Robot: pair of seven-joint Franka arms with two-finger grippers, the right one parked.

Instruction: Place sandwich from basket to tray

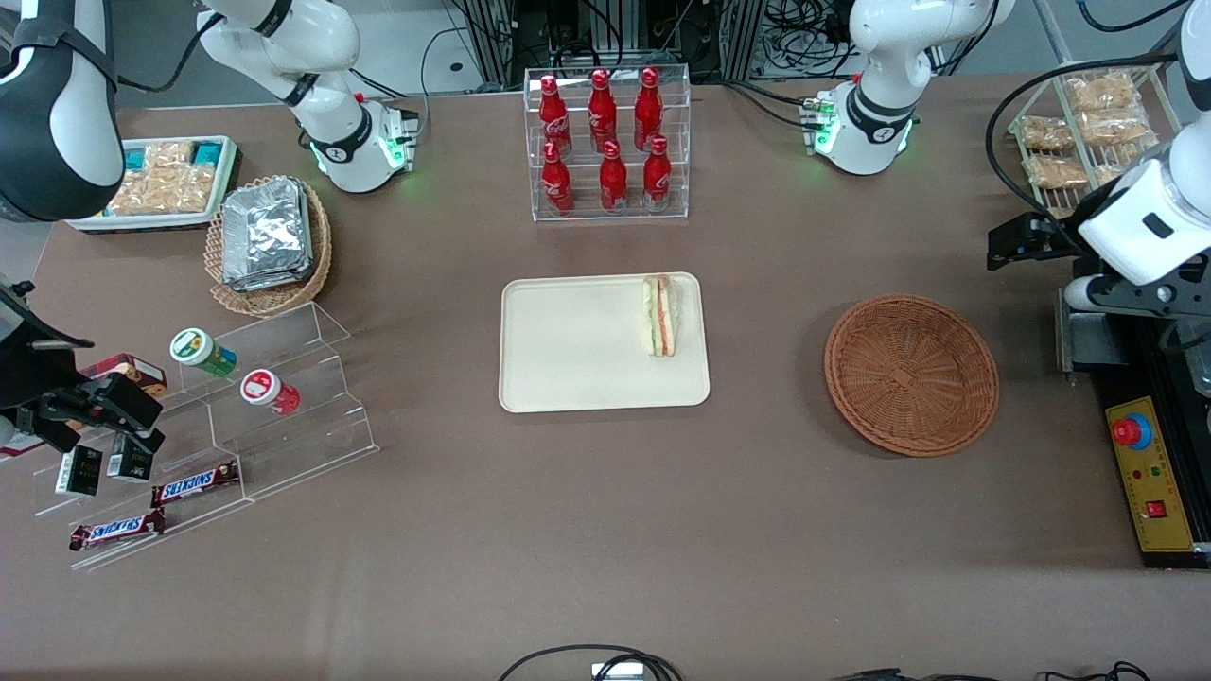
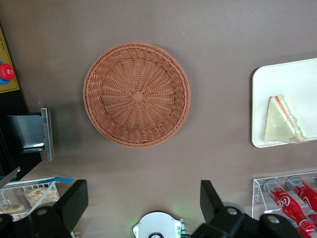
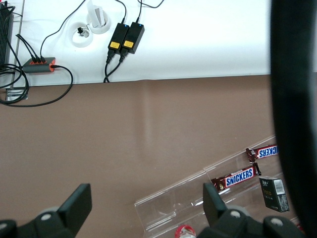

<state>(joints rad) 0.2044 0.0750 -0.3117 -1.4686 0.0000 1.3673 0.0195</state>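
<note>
The sandwich [image 1: 659, 316] lies on the tray [image 1: 568, 378]; the basket [image 1: 911, 374] holds nothing. Our claw [image 2: 143, 198] hangs wide open and holds nothing, high above the basket. We think we should just lift away slowly.

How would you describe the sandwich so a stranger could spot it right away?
Find the cream tray in the table's middle, in front of the rack of red bottles. The sandwich lies on it, at the edge nearest the round brown basket. It is the only wedge with green and orange layers. The open gripper hangs above the basket.
</note>
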